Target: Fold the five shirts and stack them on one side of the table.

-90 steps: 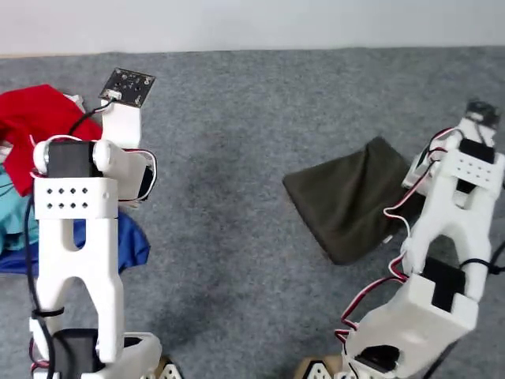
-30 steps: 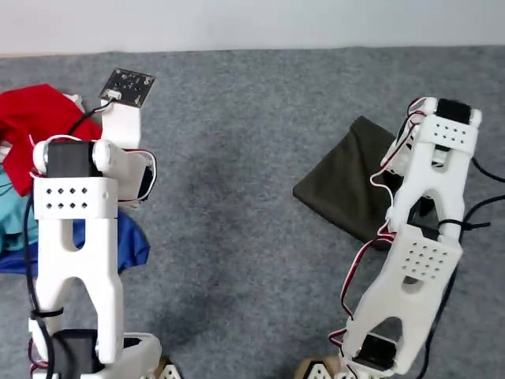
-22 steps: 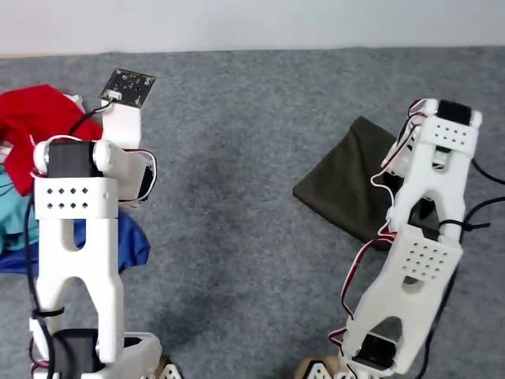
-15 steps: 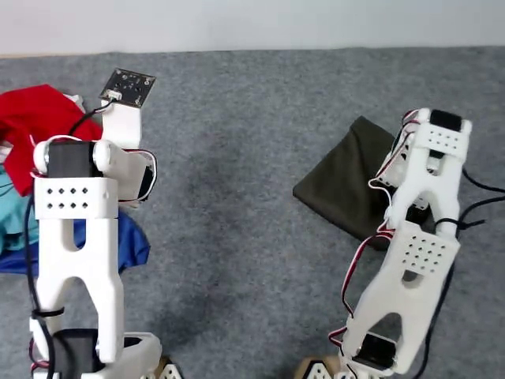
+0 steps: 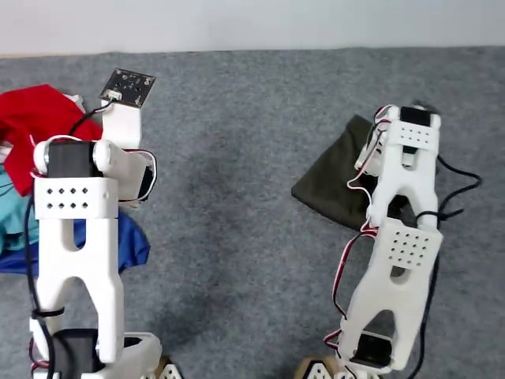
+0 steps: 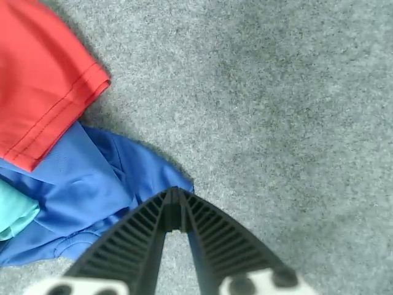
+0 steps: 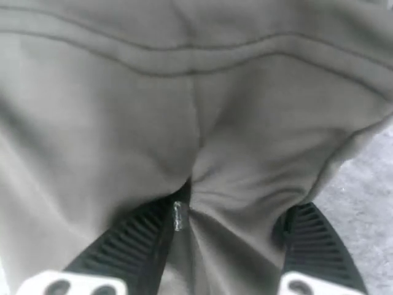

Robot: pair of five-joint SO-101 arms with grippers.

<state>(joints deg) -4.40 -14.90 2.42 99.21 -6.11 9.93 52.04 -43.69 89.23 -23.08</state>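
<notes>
Dark olive shirt (image 5: 330, 185) lay folded near the right edge of the worktop (image 5: 237, 142), under the right arm. The right claw (image 7: 236, 215) was released, its spread fingers pressed down on either side of a ridge of the cloth. The left claw (image 6: 178, 200) was clenched on nothing, above the edge of the blue shirt (image 6: 80, 190), heaped with the red shirt (image 6: 37, 74) and teal shirt (image 6: 12, 212) at the left edge. The step looked like settling this folded shirt as the stack's base. Next, it would likely call for closing the right claw on the cloth between its fingers.
</notes>
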